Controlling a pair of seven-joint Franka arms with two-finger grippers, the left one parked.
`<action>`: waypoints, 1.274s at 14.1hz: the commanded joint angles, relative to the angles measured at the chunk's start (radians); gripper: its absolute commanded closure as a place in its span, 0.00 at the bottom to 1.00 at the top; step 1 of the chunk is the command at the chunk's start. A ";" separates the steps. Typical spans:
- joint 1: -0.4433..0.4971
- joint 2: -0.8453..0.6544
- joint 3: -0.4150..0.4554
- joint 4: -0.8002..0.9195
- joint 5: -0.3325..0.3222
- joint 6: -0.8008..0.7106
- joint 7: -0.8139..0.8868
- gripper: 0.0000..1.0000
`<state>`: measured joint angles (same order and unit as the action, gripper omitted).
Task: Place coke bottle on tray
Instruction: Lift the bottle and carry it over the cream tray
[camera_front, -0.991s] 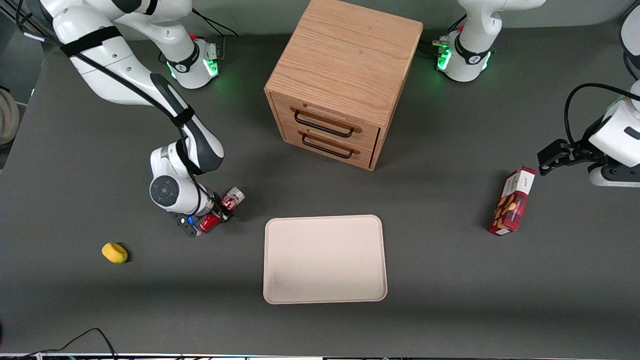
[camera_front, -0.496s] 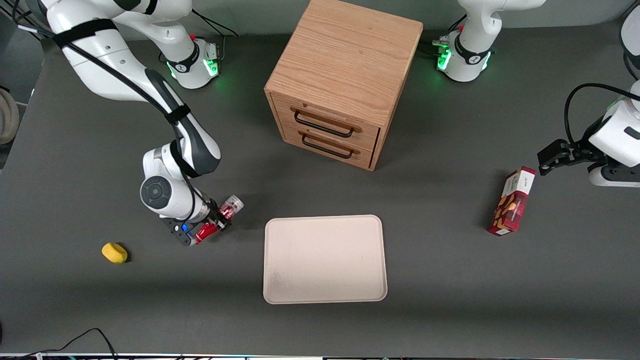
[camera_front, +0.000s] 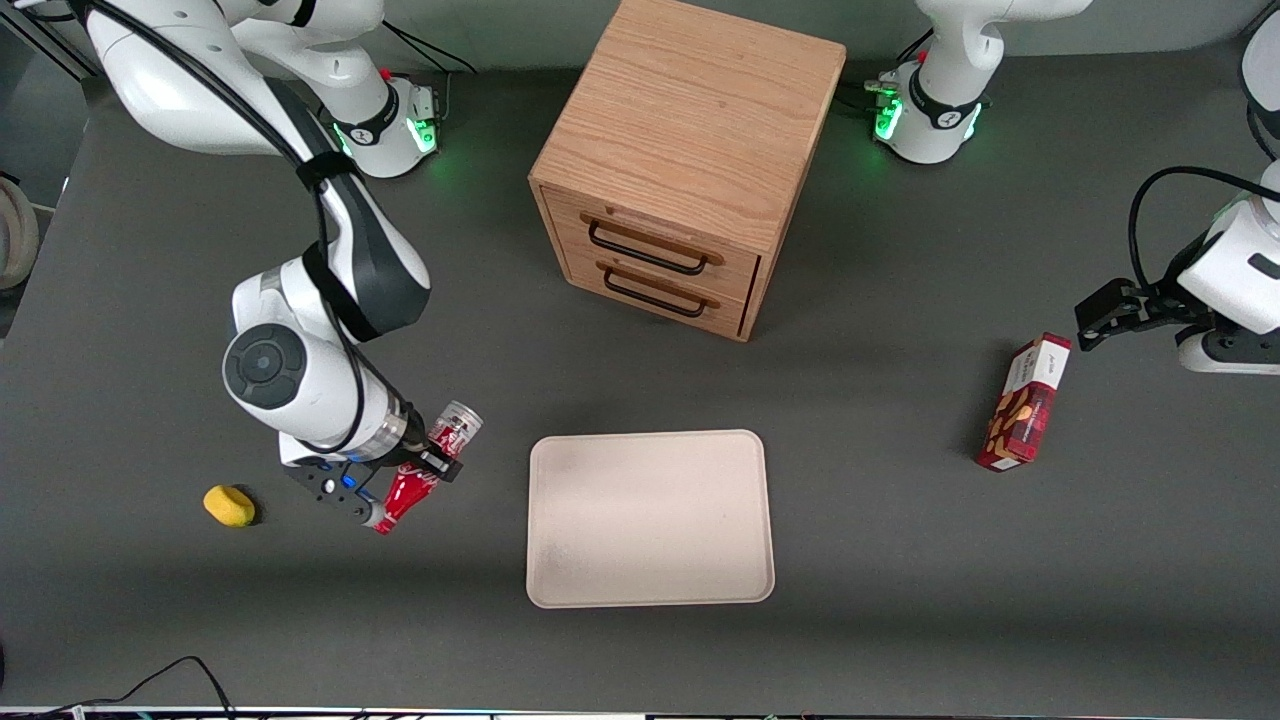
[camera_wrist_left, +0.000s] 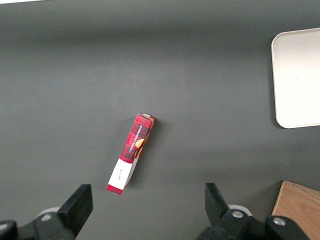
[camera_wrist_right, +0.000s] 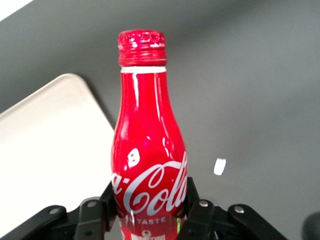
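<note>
My right gripper (camera_front: 425, 462) is shut on the coke bottle (camera_front: 412, 484), a slim red bottle with white script, and holds it lying tilted above the table, silver base up toward the cabinet, red cap toward the front camera. In the right wrist view the bottle (camera_wrist_right: 147, 150) sits between the black fingers (camera_wrist_right: 95, 210) of the gripper (camera_wrist_right: 149, 202). The cream-beige tray (camera_front: 650, 518) lies flat on the table beside the gripper, toward the parked arm's end; its rounded corner shows in the right wrist view (camera_wrist_right: 50, 150).
A wooden drawer cabinet (camera_front: 685, 160) stands farther from the front camera than the tray. A yellow sponge-like object (camera_front: 229, 505) lies toward the working arm's end. A red-and-white snack box (camera_front: 1025, 402) lies toward the parked arm's end, also in the left wrist view (camera_wrist_left: 131, 152).
My right gripper has lifted the coke bottle off the table and moved nearer the front camera; the arm's wrist has risen.
</note>
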<state>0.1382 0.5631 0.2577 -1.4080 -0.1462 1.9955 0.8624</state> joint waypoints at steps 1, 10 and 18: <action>0.036 0.116 -0.002 0.215 -0.026 -0.079 -0.190 1.00; 0.144 0.391 0.029 0.397 -0.027 -0.011 -0.408 1.00; 0.150 0.501 0.025 0.392 -0.007 0.124 -0.464 1.00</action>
<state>0.2779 1.0248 0.2826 -1.0631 -0.1588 2.0973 0.4180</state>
